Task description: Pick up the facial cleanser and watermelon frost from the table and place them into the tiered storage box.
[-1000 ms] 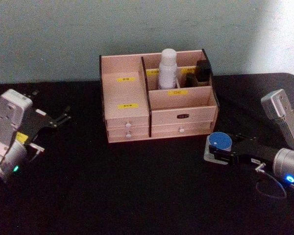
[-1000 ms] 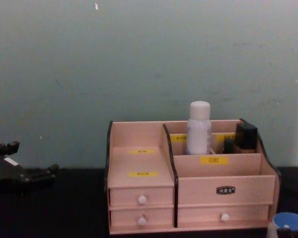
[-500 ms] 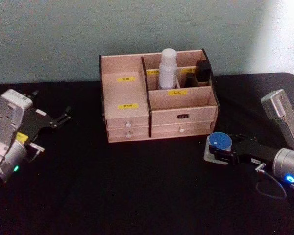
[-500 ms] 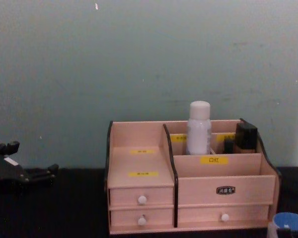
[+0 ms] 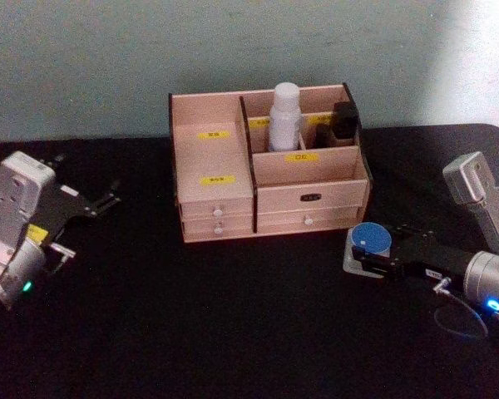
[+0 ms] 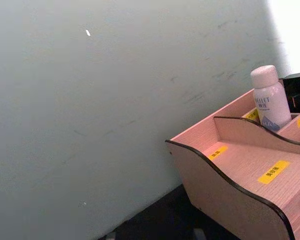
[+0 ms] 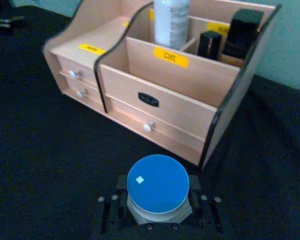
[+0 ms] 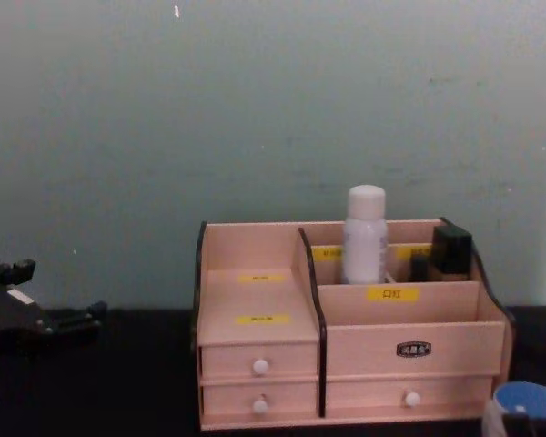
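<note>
Black table (image 5: 233,332): right gripper's (image 5: 366,259) fingers (image 7: 206,210) hide jar's (image 5: 372,238) base.

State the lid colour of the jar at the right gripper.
Blue jar lid, clearest in the right wrist view.

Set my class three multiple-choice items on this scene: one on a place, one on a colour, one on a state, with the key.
1. Where does the white bottle stand?
A) in a rear compartment of the tiered storage box
B) on its side outside the box
C) on the floor

2. What colour is the lid of the jar held by the right end effector?
A) red
B) blue
C) green

3. How are the box's drawers?
A) one pulled out
B) all removed
C) all shut

Key: 1 A, the bottle rises upright behind the box's front divider. 2 B, the lid between the closed fingers is blue. 3 C, every drawer front sits flush. The left end effector hangs open over the table's left side, idle.
</note>
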Motion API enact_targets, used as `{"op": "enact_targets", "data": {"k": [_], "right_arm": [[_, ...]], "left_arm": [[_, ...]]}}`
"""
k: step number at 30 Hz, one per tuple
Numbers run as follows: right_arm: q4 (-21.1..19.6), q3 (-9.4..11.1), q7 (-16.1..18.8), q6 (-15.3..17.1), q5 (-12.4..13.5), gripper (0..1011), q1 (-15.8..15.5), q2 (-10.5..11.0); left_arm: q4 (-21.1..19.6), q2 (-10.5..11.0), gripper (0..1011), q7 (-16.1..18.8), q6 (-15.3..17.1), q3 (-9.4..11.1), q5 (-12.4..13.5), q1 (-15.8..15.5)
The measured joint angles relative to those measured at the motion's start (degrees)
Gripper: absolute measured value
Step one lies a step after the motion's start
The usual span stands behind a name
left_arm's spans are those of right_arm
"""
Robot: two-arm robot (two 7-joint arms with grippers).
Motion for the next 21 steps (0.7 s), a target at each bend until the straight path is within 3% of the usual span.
{"op": "enact_targets", "data": {"k": [10,21], "right_arm": [[-2.01,-0.68,2.36,-0.10,1.24,726,0.96,0.41],[-2.83,-3.52,4.46,0.20,2.63,724,5.04,-0.60]], "left_arm": [[0.00,0.00,1001,0.00,0.00,0.00,0.00,0.00],[0.00,0.00,1001,0.00,0.00,0.00,0.00,0.00]]}}
